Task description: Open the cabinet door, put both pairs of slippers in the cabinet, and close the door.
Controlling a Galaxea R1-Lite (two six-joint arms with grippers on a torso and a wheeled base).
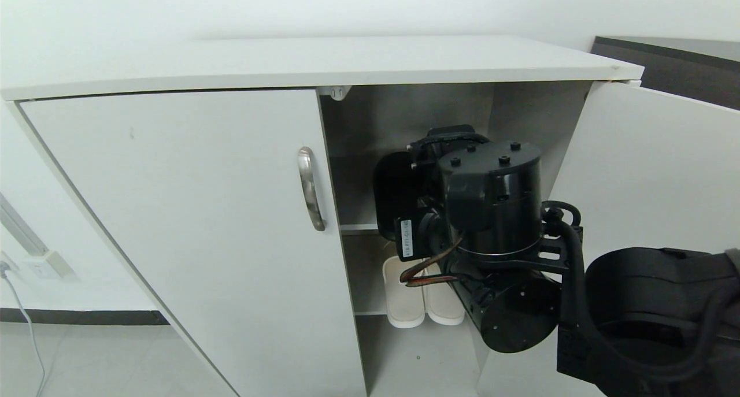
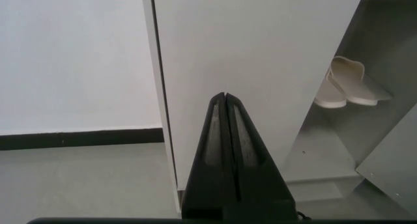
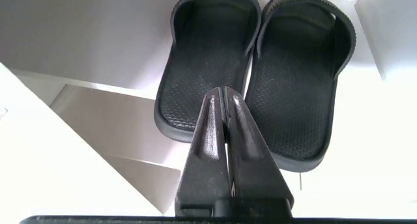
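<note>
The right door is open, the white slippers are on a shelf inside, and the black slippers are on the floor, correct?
No. The black slippers sit on a shelf inside the cabinet, not the floor; the right wrist view shows it. The right door is open, white slippers shelved inside.

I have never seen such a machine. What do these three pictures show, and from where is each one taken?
This is a two-armed robot with cameras on its head and both wrists. The head view shows a white cabinet with an open door and the right arm inside. White slippers lie on a lower shelf, black slippers on the shelf above. Each wrist view looks along its own gripper: the right gripper, shut and holding nothing, is by the black slippers; the left gripper, also shut, faces the closed door.
</note>
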